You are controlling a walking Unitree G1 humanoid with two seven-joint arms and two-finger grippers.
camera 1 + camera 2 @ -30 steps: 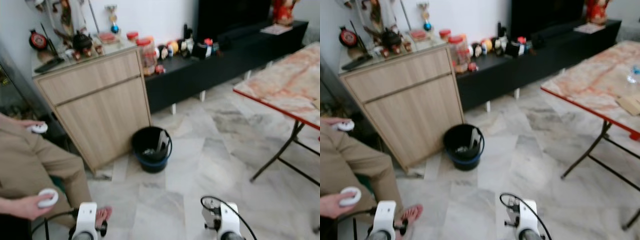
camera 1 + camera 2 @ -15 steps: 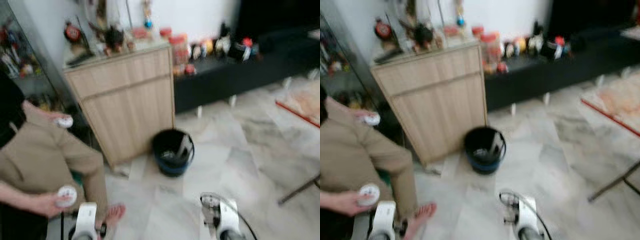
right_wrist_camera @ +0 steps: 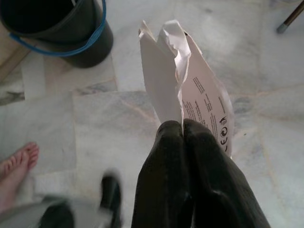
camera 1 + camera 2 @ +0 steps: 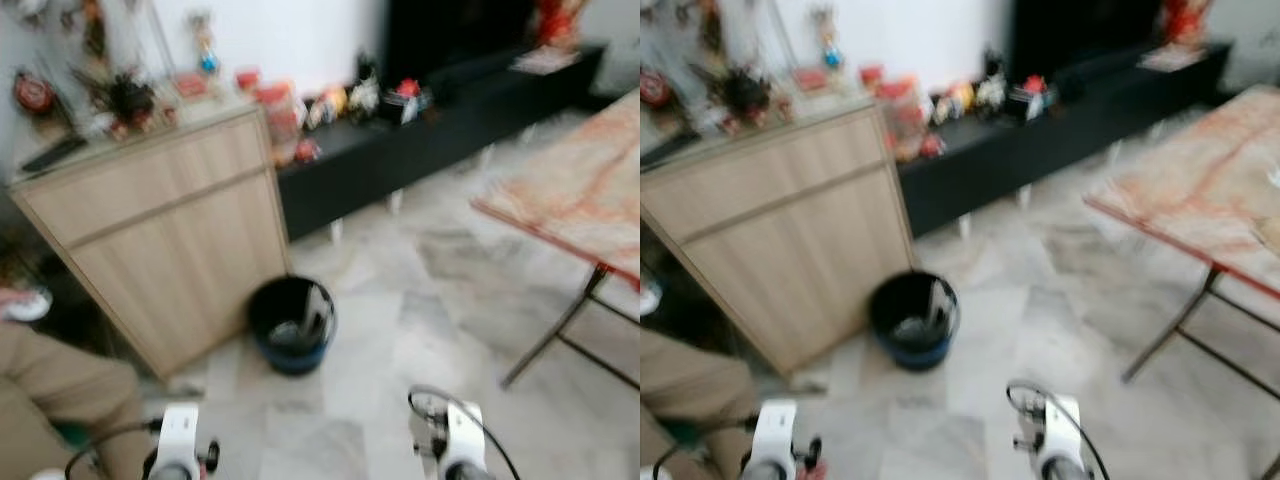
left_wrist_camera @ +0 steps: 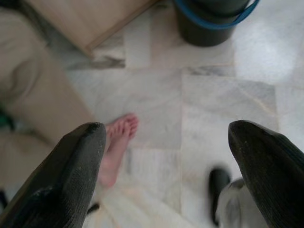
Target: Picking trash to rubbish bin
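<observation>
Marble-tiled living room floor, head views blurred: black rubbish bin with a blue band stands just in front of a wooden cabinet, a folding table well off to the bin's right, a seated person's trouser leg near the cabinet. Left wrist view: left gripper hangs with fingers spread wide, nothing between them; a bare foot lies on the tiles short of the bin. Right wrist view: right gripper pinches crumpled white printed paper, jaws closed on it, bin ahead. Judged step: carrying trash to bin. Next: close in, bring paper over the rim, release.
</observation>
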